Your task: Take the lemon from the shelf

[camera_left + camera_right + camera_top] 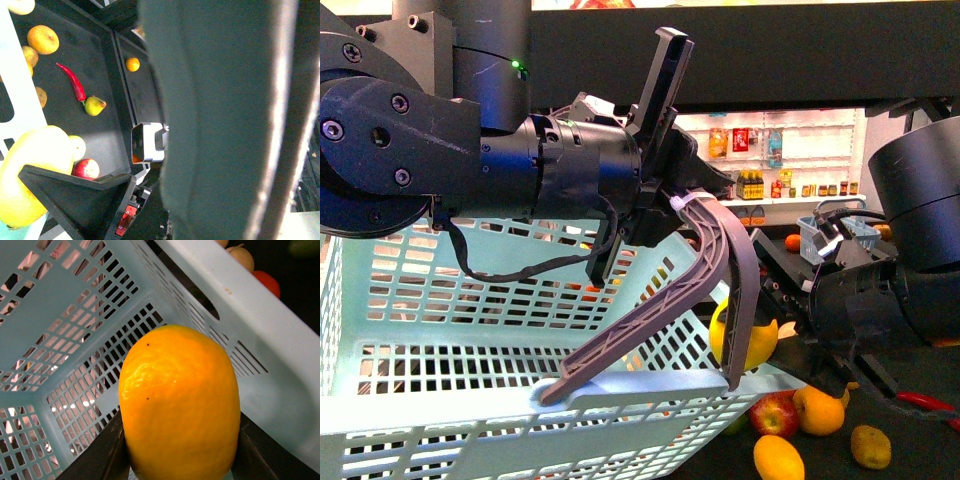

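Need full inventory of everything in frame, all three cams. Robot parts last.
lemon: 1, yellow, held in right gripper, by basket's rim
shelf: 1, black, tray under loose produce
baskets: 2, light blue, one with grey handle, front left, one small, background right
apple: 1, red, on shelf
chili: 1, red, on shelf
pear: 1, green, beside chili
yellow-orange fruit: at least 3, on shelf
wall shelves: white, bottles, background
left gripper: 1, black, at basket handle, jaw state unclear
right gripper: 1, black, shut on lemon

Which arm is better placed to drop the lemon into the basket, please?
Right: the right claw holds the lemon over the basket, whereas the left claw is busy gripping the basket's handle.
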{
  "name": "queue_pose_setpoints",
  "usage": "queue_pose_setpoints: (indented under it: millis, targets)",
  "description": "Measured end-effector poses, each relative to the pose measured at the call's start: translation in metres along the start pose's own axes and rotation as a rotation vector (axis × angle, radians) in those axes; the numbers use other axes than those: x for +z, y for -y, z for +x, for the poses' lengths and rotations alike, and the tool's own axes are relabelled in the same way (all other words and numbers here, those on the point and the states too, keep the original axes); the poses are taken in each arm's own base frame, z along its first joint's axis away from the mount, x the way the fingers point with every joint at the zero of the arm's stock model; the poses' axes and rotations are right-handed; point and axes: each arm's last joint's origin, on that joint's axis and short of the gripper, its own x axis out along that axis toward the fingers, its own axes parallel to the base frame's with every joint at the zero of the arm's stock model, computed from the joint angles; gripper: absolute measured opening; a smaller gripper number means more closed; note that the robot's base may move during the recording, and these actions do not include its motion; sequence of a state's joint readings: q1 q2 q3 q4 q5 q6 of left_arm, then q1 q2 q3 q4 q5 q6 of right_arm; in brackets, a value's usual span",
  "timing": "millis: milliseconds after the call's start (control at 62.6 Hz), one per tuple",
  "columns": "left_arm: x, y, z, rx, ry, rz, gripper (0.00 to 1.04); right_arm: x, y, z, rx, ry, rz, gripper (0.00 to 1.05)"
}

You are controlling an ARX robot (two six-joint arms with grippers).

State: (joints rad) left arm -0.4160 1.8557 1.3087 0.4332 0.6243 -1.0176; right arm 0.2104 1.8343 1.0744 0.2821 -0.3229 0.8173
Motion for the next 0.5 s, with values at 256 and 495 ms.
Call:
queue_pose_setpoints:
  millis: [256,495]
  targets:
    - [0.0,0.0,0.0,0.0,0.0,0.0,0.06,0.004,-0.001,-0.001,0.016,0.018,-0.005,0.83]
    - [0.0,0.0,0.0,0.0,0.0,-0.002,0.06,0.032,0.001,-0.024,0.025,0.127,-0.034,0.97]
